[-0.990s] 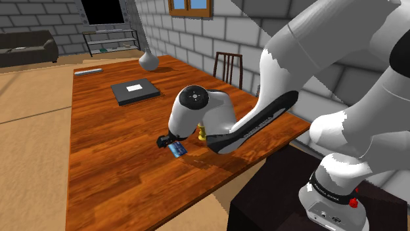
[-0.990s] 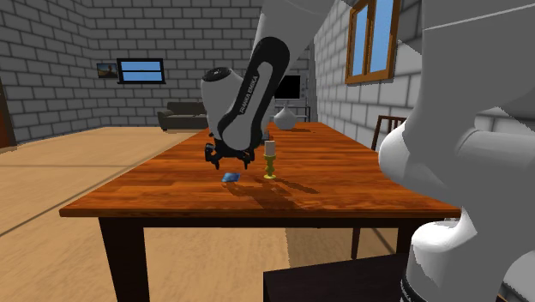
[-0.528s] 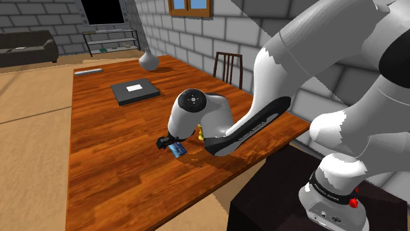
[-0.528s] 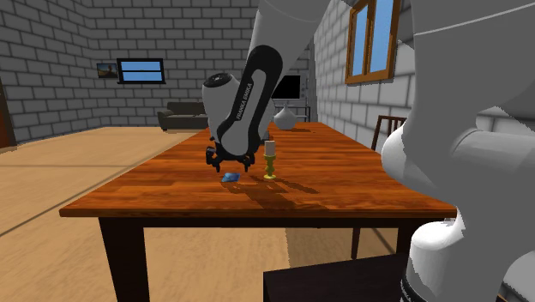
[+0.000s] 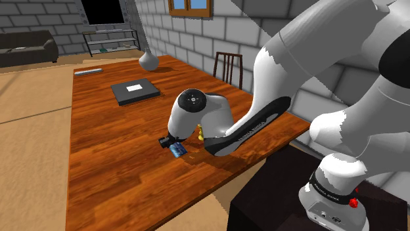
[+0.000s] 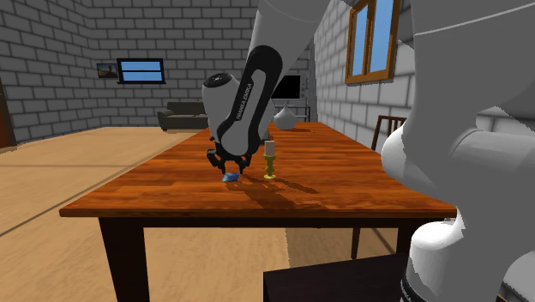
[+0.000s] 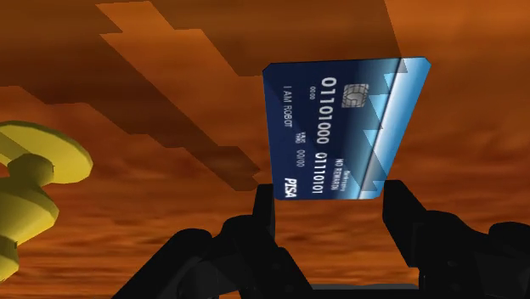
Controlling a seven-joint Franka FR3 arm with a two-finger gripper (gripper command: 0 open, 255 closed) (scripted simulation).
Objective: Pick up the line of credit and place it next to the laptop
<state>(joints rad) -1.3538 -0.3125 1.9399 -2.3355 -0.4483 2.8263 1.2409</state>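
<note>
A blue credit card (image 7: 340,127) with white digits lies on the brown wooden table (image 5: 98,151), near the front part of it. My black gripper (image 7: 329,194) is down over the card and shut on it, with one finger against each long edge. In the shoulder view the card (image 5: 177,150) pokes out just below the gripper (image 5: 172,146). From the second exterior view the gripper (image 6: 230,172) stands upright over the card (image 6: 230,178). The closed dark grey laptop (image 5: 135,90) rests further back on the table, well apart from the card.
A small yellow candlestick (image 5: 200,134) (image 6: 270,160) stands right beside the gripper. A grey vase (image 5: 148,60) sits at the table's far end and a wooden chair (image 5: 228,65) is at its far side. My stand (image 5: 263,203) adjoins the near edge.
The fingers have come together onto the card's edges; a moment ago they stood apart around it. The arm sank slightly before that and now holds still.
</note>
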